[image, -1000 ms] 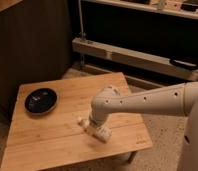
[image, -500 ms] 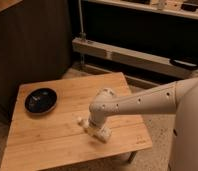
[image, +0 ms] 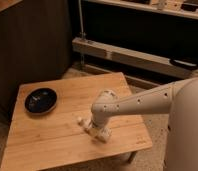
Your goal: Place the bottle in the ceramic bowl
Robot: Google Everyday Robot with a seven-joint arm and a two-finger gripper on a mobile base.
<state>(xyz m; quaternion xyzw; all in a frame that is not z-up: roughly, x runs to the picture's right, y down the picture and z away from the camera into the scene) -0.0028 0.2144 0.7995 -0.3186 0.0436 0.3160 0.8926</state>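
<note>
The ceramic bowl (image: 40,100) is dark, wide and shallow, and sits on the left part of the wooden table (image: 52,140). My gripper (image: 93,128) is down at the table top right of the middle, at the end of the white arm (image: 142,102) that reaches in from the right. A small white piece (image: 81,120) pokes out at the gripper's left side and looks like one end of the bottle. The other end of the bottle shows at the gripper's lower right. The gripper is well to the right of the bowl and nearer the front.
The table's front edge and right corner (image: 144,142) lie close to the gripper. A dark wooden wall (image: 32,45) stands behind the table. A low metal rail and shelving (image: 132,55) run along the back right. Speckled floor surrounds the table.
The arm has shifted slightly left over the table while the gripper came down a little. The bowl has not moved.
</note>
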